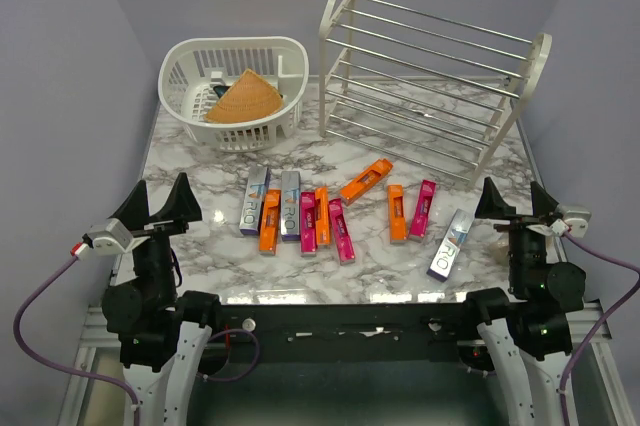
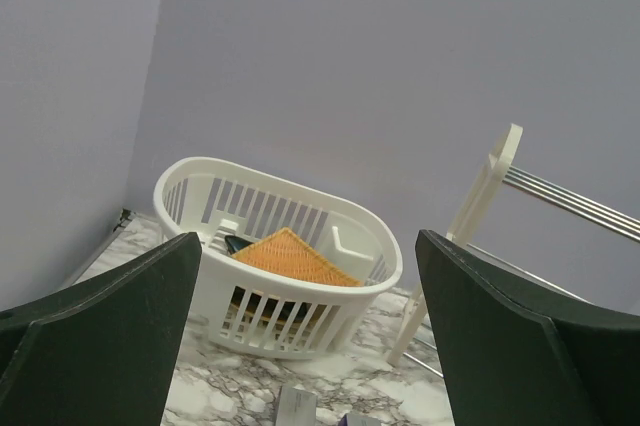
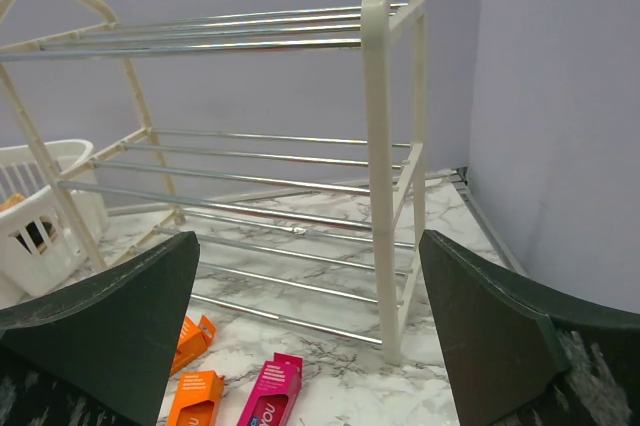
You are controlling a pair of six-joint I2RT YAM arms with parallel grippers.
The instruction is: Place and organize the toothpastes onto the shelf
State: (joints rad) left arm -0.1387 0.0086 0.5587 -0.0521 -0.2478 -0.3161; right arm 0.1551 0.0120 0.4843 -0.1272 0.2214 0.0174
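The left gripper (image 1: 160,201) hangs above the near left corner of the marble table (image 1: 200,256), jaws spread wide with nothing between them. The right gripper (image 1: 515,208) is the same at the near right corner: wide open and empty. Both are raised and set back from the work. I judge this a ready pose that keeps the fingers out of the overhead camera's line to the cartons and lets either arm reach in.

The toothpastes (image 1: 308,223) lie flat in a loose row across the middle of the table, between the two arms, some close in front of the shelf (image 1: 326,56). Most point roughly front to back. One orange carton (image 1: 366,181) lies skewed nearer the shelf, and one silver carton (image 1: 451,244) sits apart, nearest the right gripper. That split suggests each arm takes the cartons on its own side.

The shelf stands at the far right with its open rod tiers facing the arms, which suits sliding cartons in from the front. No carton rests on any tier, so none of the placing is done.

The white slotted basket (image 1: 180,96) sits far left and holds a tan woven cone (image 1: 243,98). In the left wrist view something dark shows under the cone, possibly another item, but I cannot make it out.
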